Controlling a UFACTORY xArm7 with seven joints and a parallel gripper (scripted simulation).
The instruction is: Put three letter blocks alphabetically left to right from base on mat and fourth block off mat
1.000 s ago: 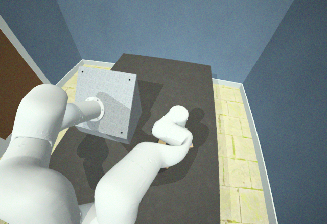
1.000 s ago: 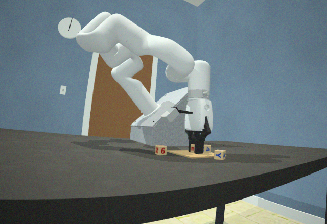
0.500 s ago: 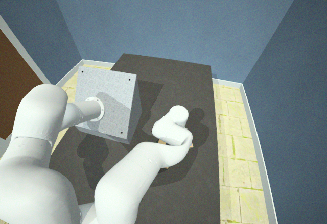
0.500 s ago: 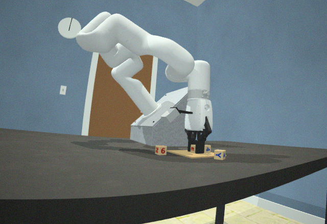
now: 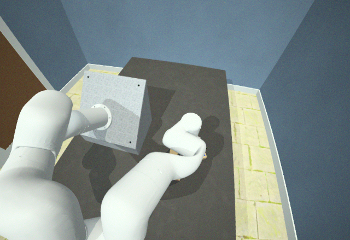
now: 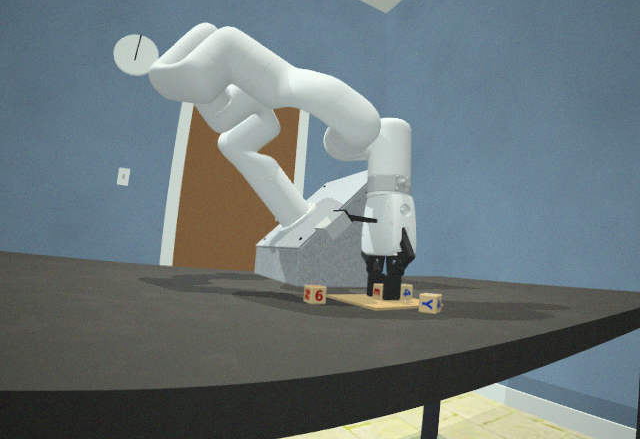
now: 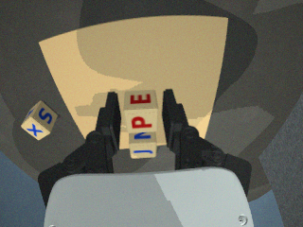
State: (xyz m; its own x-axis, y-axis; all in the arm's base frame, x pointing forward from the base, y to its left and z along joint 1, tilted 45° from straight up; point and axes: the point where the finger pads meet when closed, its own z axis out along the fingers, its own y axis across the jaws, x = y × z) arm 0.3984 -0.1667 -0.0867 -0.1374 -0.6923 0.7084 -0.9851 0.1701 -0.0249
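Note:
A tan block with P on top (image 7: 141, 122) and a red E on its side (image 6: 377, 290) stands on the wooden mat (image 6: 356, 300) (image 7: 189, 47). My black gripper (image 6: 382, 293) (image 7: 140, 96) is open around the P block, with narrow gaps at both sides in the wrist view. A second block (image 6: 406, 292) (image 7: 143, 150), with J on top, is behind it near the mat's edge, partly hidden. A third block (image 6: 430, 303) (image 7: 40, 120) with X on top stands off the mat. A block showing Z and 6 (image 6: 314, 294) stands beside the mat's left end in the exterior view.
The grey pedestal (image 5: 112, 96) (image 6: 330, 263) carries the arm on the dark table (image 5: 197, 90) (image 6: 206, 341). The arm hides most of the mat and blocks in the top view. The table's edge runs along the front in the exterior view.

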